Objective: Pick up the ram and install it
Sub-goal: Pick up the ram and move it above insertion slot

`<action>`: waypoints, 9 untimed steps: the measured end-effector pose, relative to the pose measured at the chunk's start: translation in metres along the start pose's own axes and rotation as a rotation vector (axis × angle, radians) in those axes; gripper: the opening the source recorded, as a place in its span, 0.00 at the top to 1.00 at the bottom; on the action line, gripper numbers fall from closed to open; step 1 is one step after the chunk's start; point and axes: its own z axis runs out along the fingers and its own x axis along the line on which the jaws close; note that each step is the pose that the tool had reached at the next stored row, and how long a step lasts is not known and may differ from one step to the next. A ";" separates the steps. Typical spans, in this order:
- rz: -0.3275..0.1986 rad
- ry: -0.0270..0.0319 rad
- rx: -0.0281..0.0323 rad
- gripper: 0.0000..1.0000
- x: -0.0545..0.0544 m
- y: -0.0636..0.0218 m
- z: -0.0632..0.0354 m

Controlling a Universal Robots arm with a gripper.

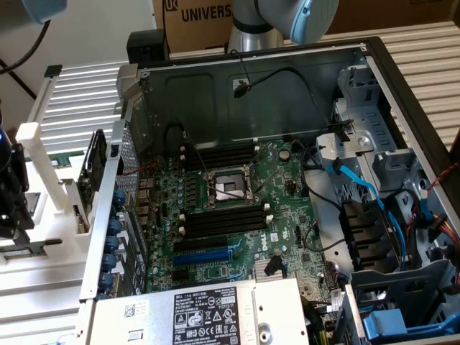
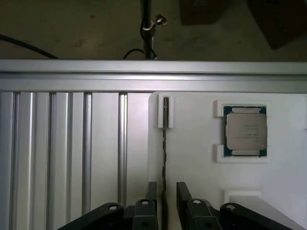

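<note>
the black fingers (image 2: 184, 191) sit a narrow gap apart, straddling the thin, flat, dark ram stick (image 2: 164, 143), propped on edge in its white plastic holder (image 2: 192, 158) so both faces stay reachable.

Up on the brown cardboard box (image 1: 208, 18) behind the computer case, bold dark capitals spell "UNIVERS", running on behind the arm, with a boxed "UR" logo just before them. Down on the silver metal power supply (image 1: 280, 309), a black rectangular label (image 1: 205, 316) carries rows of white print and round certification marks, all too fine to read. Beside it, a small white barcode sticker (image 1: 134, 310), also unreadable. In the wrist view, the square silver processor chip (image 2: 245, 131) shows faint engraved lines that can't be made out.
</note>
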 end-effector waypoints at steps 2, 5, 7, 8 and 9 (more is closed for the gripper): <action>0.000 0.0002 -0.0002 0.69 0.000 0.0000 0.0025; 0.000 0.0001 -0.0001 0.69 0.001 -0.0001 0.0073; 0.000 0.0002 -0.0002 0.69 0.001 -0.0001 0.0105; 0.000 0.0002 -0.0003 0.69 0.001 0.0000 0.0125; 0.000 0.0002 -0.0002 0.69 0.001 0.0000 0.0142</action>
